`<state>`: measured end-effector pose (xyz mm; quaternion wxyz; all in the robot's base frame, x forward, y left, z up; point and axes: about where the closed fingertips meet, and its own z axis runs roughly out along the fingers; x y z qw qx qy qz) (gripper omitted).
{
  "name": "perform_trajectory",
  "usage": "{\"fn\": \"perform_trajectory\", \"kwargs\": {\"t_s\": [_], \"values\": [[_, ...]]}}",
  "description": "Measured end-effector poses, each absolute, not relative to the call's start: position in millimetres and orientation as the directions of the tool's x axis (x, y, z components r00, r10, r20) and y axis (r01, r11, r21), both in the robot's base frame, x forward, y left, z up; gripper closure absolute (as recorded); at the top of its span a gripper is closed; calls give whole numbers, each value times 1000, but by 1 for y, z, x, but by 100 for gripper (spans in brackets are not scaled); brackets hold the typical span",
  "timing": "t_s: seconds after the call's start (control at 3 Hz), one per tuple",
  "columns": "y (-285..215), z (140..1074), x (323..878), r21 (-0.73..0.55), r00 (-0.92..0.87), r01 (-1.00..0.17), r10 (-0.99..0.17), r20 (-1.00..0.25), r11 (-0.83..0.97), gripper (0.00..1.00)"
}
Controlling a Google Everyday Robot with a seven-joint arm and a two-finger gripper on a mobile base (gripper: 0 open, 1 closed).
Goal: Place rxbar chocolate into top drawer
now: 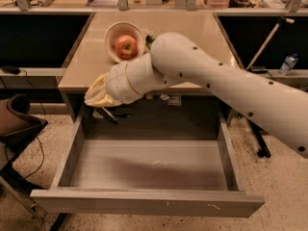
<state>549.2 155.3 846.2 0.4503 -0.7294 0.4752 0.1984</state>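
A beige table point(91, 57) stood in a dim workroom with a speckled floor, and cluttered benches ran across the twelve o'clock edge. The top drawer point(144, 203) was pulled fully out toward six o'clock, its grey floor bare and its flat front panel nearest the camera. A white bowl point(109, 35) holding a red apple point(126, 46) sat on the tabletop at about eleven o'clock.

The white arm point(216, 81) swept in from four o'clock and ended at the table's front-left corner. There the gripper point(100, 96) hung just past the table's edge, over the drawer's back-left corner at about nine o'clock. Its pale fingers looked pinched together on the rxbar chocolate point(109, 115). The bar showed as a slim dark sliver jutting below them toward five o'clock, in the air and clear of the drawer floor.

The main risk looked to be the release point. The bar hung close to the drawer's left wall and back edge, so letting go there could have set it on the wall's rim or dropped it behind the drawer. The hold seemed to be near one end of the bar, so the bar might have swung or slipped on the way down. The wrist sat close to the table's edge, so a careless descent could have knocked against it.
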Motion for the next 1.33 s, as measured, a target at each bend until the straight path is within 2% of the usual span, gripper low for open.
{"fn": "perform_trajectory", "kwargs": {"t_s": [0.33, 0.67, 1.33], "values": [[151, 771, 553, -326, 324, -941, -519, -791, -91, 100], [137, 715, 550, -200, 188, -979, -575, -796, -44, 100], [80, 661, 525, -55, -62, -989, -733, -678, 134, 100]]}}
